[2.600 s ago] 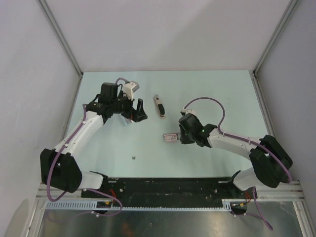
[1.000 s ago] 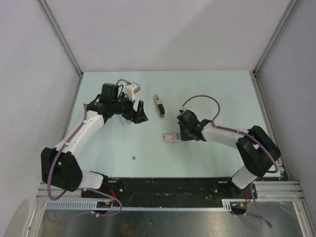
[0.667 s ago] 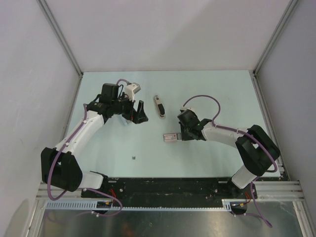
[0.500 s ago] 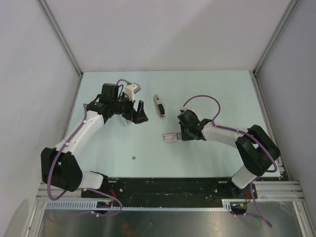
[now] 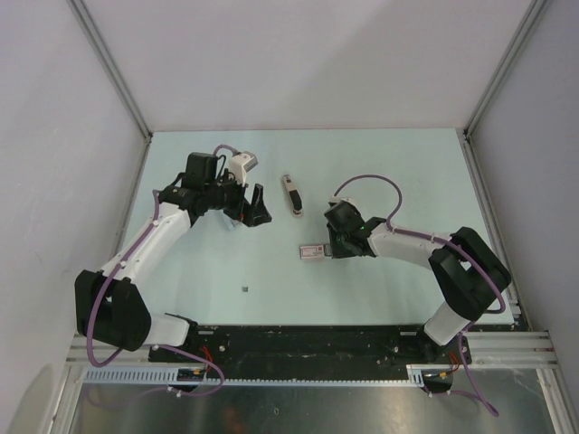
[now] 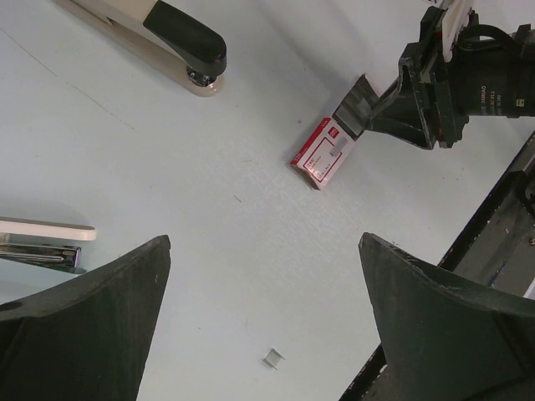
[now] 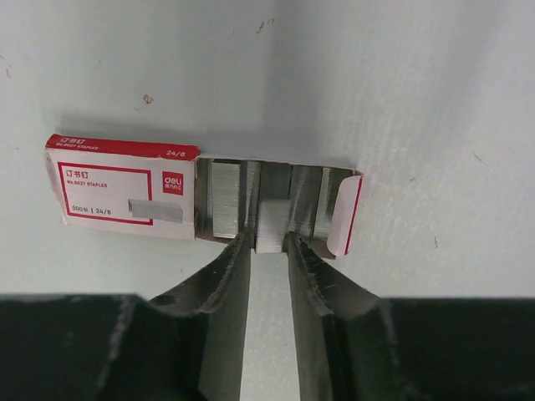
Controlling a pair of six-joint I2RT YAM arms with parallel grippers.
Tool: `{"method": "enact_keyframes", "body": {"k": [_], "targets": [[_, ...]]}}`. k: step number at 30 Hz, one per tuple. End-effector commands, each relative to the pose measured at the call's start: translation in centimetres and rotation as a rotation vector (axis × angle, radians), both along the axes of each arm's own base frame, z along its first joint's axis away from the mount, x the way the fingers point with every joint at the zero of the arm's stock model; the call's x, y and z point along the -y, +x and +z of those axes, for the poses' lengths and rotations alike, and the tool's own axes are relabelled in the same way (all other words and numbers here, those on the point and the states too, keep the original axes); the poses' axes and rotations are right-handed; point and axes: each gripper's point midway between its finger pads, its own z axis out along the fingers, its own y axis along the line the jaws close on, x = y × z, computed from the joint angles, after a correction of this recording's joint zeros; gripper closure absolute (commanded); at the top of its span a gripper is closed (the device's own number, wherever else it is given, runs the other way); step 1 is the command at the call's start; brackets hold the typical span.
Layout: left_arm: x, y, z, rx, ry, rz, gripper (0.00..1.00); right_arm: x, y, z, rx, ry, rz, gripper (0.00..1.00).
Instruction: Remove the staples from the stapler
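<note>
1. Top view: the stapler lies shut on the pale green desk, in the middle of it, between the two arms and touching neither.
2. The left jaws hang just left of the stapler, spread wide, with nothing between them.
3. The right jaws sit low, nearer the arm bases than the stapler, at the right end of a small box of staples. From this height their state cannot be told.
4. A loose staple lies apart, nearer the bases.
5. Left wrist view: the two dark fingers stand far apart and released over bare desk. The stapler, beige with a black end, lies at the top left. The box of staples lies right of centre with the right jaws at its far end. The loose staple lies between the fingers.
6. Right wrist view: the box of staples is slid open, with rows of staples showing. The fingers stand narrowly apart on either side of one strip of staples. Whether they grip it cannot be told.
</note>
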Motion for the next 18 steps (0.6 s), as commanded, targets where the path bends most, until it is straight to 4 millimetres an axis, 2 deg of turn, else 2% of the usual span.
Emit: {"method": "enact_keyframes", "body": {"k": [1,6,9,18], "targets": [[0.4,-0.3,1.8,0.084,-0.01,-0.063,0.01,-0.6,0.9,0.9,0.021,0.008,0.005,0.67],[0.4,-0.3,1.8,0.085,-0.013,-0.066,0.01,-0.6,1.0,1.4,0.03,0.014,0.003,0.58],[0.5,-0.4,1.8,0.083,-0.015,-0.068,0.01,-0.6,1.2,2.2,0.044,0.018,0.0,0.57],[0.4,-0.4,1.3,0.073,-0.008,-0.071,0.01,-0.8,1.7,7.9,0.151,0.107,-0.011,0.66]]}}
